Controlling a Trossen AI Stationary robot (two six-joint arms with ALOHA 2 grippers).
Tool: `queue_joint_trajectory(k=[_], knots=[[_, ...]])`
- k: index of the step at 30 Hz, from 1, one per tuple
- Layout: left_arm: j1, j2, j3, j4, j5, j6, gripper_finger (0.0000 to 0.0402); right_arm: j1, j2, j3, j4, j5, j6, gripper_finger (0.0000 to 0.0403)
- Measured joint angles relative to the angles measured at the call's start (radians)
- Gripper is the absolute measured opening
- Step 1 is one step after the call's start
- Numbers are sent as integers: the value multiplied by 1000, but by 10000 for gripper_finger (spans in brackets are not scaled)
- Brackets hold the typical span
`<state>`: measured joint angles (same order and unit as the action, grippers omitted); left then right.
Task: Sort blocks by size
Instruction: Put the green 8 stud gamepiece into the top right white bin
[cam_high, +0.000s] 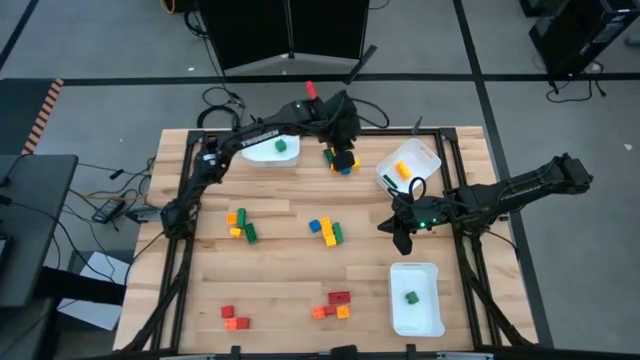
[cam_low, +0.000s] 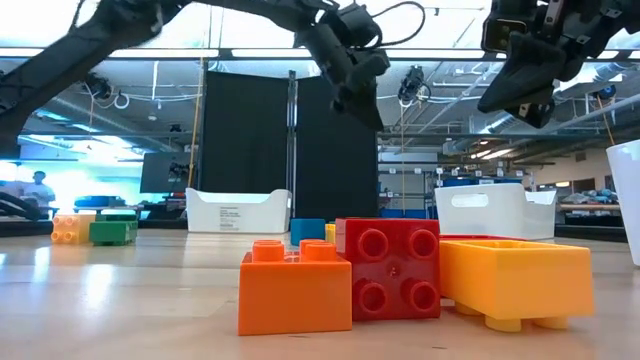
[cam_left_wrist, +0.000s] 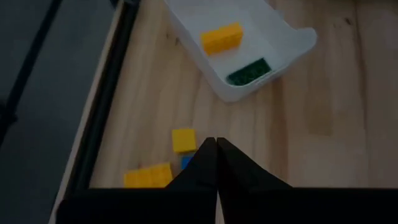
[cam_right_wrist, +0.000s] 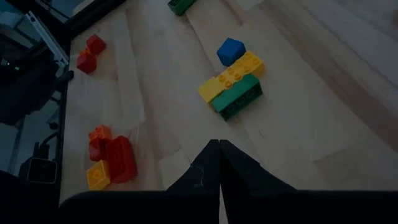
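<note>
Worktop: pale wooden plank worktop (cam_high: 290, 290) in a workshop room with a black curtain behind it; everything below is placed against this worktop.
Bins: three white plastic bins. The far-left bin (cam_high: 268, 150) holds one green brick, the far-right bin (cam_high: 412, 163) holds a yellow and a green brick, and the near-right bin (cam_high: 418, 300) holds one small green brick.
Done so far: by my reading, only about four bricks are binned, so the sort is at an early stage.
Left to do: most of the small plastic toy bricks lie loose in clusters: a yellow, green and orange group (cam_high: 240, 225) left of centre, a blue, yellow and green group (cam_high: 325, 230) at centre, a red and orange group (cam_high: 336, 305) near the front, and two red bricks and an orange one (cam_high: 233, 318) at front left.
Brick look: studded, glossy blocks, from tiny cubes to longer two-row bricks.
Left claw: left claw (cam_high: 343, 158) hangs at the far edge, fingers pressed together over a yellow and blue cluster (cam_left_wrist: 168, 162); whether it grips a brick I cannot tell.
Right claw: right claw (cam_high: 403, 240) hangs right of centre, fingers together, empty.
</note>
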<state>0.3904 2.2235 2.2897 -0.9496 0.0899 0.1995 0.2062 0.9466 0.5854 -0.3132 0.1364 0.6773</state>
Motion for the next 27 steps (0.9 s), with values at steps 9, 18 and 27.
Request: queue_joint_trajectory(k=[9, 18, 27], knots=[[-82, -438, -741, 442, -126, -175, 1, -1, 0, 0, -3, -2, 0, 11], [-216, -874, -1236, 583, -215, -351, 3, -5, 0, 0, 6, 5, -26, 37], [-417, -1156, -1494, 579, -412, -395, 5, -30, 0, 0, 90, 12, -125, 39]])
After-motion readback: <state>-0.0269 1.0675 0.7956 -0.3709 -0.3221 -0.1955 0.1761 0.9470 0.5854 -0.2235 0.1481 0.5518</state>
